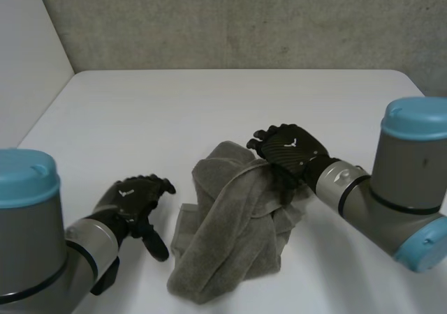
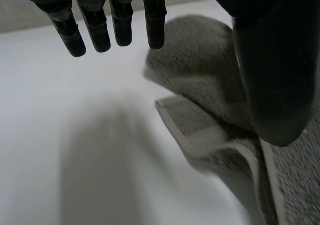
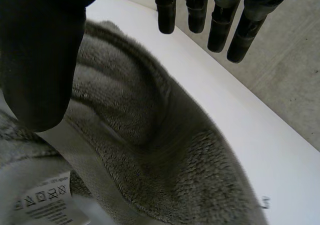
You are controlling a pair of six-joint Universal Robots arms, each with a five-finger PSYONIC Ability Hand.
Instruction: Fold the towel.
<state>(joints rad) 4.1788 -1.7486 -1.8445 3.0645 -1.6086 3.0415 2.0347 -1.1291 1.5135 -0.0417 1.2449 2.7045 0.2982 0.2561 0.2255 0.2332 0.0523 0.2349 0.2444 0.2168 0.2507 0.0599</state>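
Soft limp towel (image 1: 230, 230), bunched; left hand (image 1: 136, 201) released beside it, right hand (image 1: 288, 148) released over it; grab hemmed corner.

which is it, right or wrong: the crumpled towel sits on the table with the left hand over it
Wrong in one respect: the right hand, not the left, is over the crumpled towel on the table, as the head view shows. The left hand is beside the towel, over bare table.
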